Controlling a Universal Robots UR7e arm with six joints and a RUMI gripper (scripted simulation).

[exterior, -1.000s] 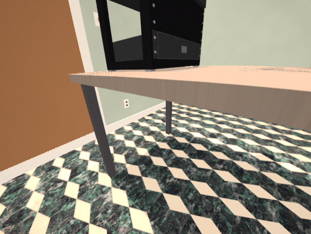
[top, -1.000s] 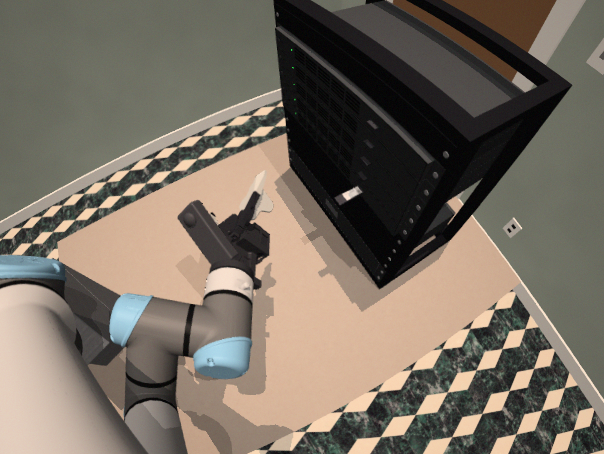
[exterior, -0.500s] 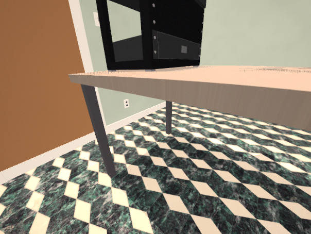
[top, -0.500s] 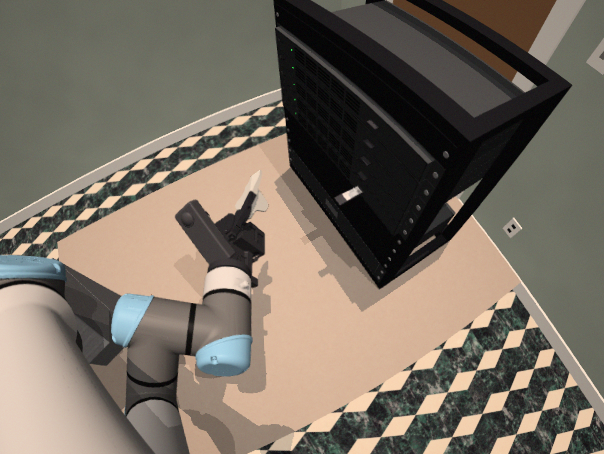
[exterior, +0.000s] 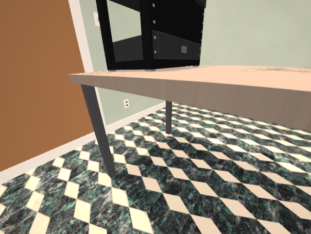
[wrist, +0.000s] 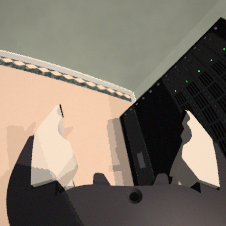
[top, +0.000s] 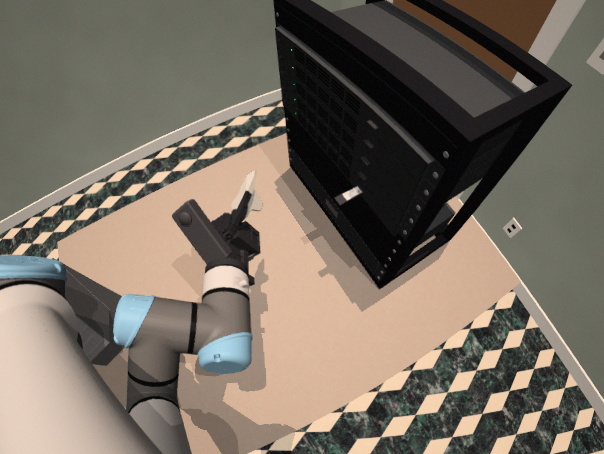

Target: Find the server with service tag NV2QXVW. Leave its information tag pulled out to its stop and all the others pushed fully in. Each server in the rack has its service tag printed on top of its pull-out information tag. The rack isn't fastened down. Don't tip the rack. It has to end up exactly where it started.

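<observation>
Top view: we see the black rack (top: 520, 112) (exterior: 148, 38) (wrist: 150, 87) standing upright on the bench (top: 320, 360) (exterior: 195, 88) (wrist: 85, 145), filling the upper right of the frame, its servers' dark fronts facing down and to the left. Five small green lights run down the rack's front near its left edge. Right of the vented panels we make out a column of small tabs, and the lowest one, a pale information tag (top: 351, 194), juts out brightly near the middle right of the frame. Its print is too small for us to read, so we cannot tell whether it belongs to NV2QXVW. The tabs above it, one of them a grey tab (top: 372, 124), are dim, and we cannot tell how far in each sits. Our hand (top: 247, 192) (wrist: 123, 107) hangs above the bench left of the rack, near the centre of the frame and well apart from that pale tag. It is fully open and has hold of nothing: in the wrist view its two pale fingers stand wide at the lower left and lower right. In the exterior view we find the rack's base at the top of the frame, resting level on the bench, with a dark lower panel (exterior: 171, 47) across its front.
</observation>
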